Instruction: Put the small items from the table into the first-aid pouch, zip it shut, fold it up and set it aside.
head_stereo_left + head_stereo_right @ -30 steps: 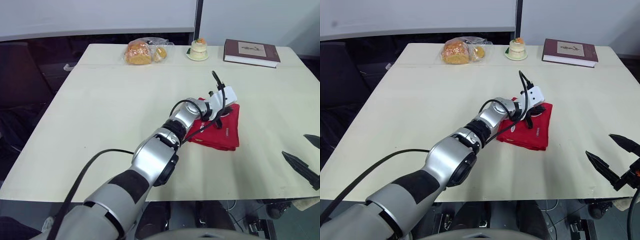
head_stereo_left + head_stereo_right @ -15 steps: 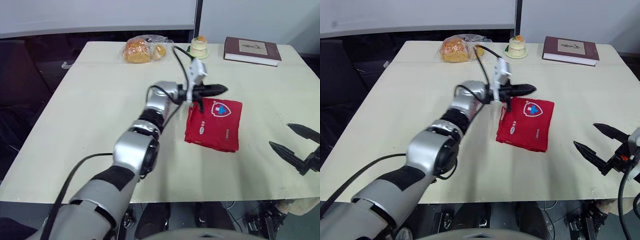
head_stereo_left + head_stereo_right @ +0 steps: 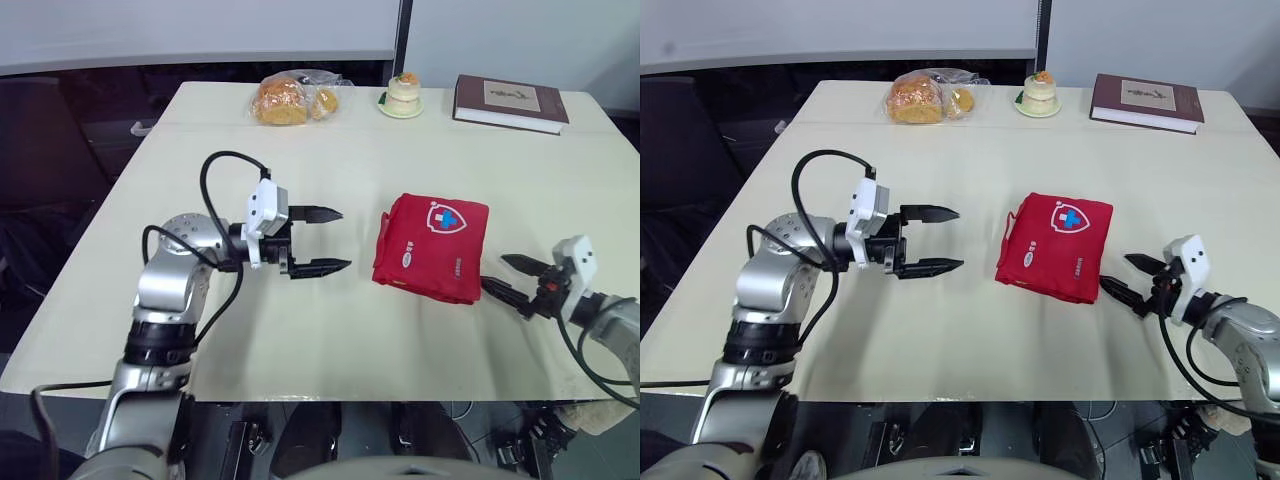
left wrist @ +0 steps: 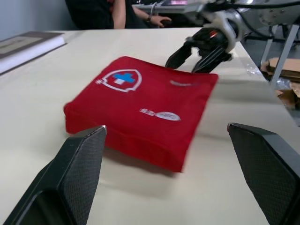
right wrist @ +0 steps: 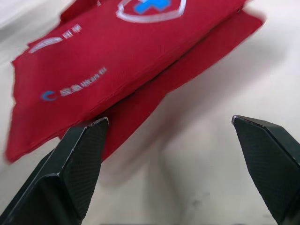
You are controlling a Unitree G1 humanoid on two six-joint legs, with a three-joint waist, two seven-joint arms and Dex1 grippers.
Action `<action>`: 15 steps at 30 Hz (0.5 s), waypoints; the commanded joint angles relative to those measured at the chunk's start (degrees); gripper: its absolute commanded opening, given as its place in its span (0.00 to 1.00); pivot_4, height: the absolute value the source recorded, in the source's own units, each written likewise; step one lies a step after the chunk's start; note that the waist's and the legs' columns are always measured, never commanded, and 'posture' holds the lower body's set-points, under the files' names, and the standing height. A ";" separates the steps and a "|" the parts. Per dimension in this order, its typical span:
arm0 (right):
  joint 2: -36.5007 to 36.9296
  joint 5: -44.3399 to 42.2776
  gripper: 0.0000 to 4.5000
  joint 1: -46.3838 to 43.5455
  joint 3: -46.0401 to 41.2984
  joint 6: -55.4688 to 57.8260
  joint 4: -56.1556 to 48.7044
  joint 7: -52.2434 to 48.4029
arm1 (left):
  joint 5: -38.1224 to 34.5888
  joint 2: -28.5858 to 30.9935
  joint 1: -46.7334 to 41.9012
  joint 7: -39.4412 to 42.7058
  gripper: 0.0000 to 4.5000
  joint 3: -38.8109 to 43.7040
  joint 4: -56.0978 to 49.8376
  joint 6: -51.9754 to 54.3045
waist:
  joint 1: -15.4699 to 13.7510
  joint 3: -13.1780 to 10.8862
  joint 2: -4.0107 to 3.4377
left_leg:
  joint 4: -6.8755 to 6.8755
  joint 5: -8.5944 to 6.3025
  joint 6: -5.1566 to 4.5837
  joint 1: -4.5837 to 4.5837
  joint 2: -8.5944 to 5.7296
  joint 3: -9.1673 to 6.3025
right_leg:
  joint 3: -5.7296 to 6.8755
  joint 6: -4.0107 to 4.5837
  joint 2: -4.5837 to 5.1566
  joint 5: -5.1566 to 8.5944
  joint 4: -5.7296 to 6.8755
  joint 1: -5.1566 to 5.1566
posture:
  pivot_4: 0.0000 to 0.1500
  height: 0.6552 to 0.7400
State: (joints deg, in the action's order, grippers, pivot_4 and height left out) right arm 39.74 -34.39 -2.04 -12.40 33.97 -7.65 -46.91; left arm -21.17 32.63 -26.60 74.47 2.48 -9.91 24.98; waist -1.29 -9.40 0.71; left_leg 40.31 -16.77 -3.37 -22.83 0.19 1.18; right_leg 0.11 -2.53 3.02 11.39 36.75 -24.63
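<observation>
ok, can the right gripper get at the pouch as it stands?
Probably yes: the right gripper is open, aimed at the pouch edge, nothing between them; the left gripper stands apart on the other side.

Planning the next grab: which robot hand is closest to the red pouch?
The right hand, open at the edge of the folded red fabric first-aid pouch; the left hand, also open, sits clearly farther away.
</observation>
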 commanded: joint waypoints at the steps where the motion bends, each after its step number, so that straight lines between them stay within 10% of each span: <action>1: -1.48 -4.77 1.00 -2.13 -0.32 9.07 0.96 1.86 | -4.26 2.35 1.25 -3.39 0.99 2.78 -6.73 3.39 | 0.36 0.00 0.01 | 0.00 0.00 0.00 0.02 0.00 0.01 | 0.00 0.00 -0.02 0.00 0.00 0.01 | 1.00 0.87; 5: -2.88 -7.36 1.00 -3.70 0.18 14.57 2.28 2.12 | -5.72 3.79 2.27 -6.32 0.99 3.31 -8.56 4.22 | 0.73 0.01 0.00 | -0.02 -0.01 0.00 0.07 0.03 0.04 | -0.01 -0.01 -0.10 0.00 0.00 0.01 | 1.00 0.87; 9: -4.03 -7.72 0.74 -4.59 -0.27 14.87 2.80 2.28 | -6.94 4.00 2.10 -8.70 1.00 2.92 -9.35 4.68 | 0.71 0.01 0.01 | -0.02 -0.01 0.00 0.07 0.09 0.02 | 0.00 -0.06 -0.22 -0.02 0.00 0.01 | 1.00 0.87; 15: 0.38 -6.67 0.80 -2.45 -5.56 10.07 4.49 -2.68 | -8.50 5.55 0.56 -9.71 1.00 2.70 -9.51 4.76 | 0.30 0.00 -0.01 | -0.02 -0.01 0.00 0.06 0.07 0.06 | -0.04 -0.17 -0.22 -0.08 0.00 0.00 | 1.00 0.87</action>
State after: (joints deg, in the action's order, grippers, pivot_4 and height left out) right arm 38.29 -41.03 -4.93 -14.60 45.62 -3.08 -48.09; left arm -28.50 37.44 -24.62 64.92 4.22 -17.46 29.73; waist -0.99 -9.39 0.71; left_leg 40.29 -16.78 -3.38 -22.79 0.23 1.24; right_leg 0.07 -2.70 2.82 11.31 36.75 -24.62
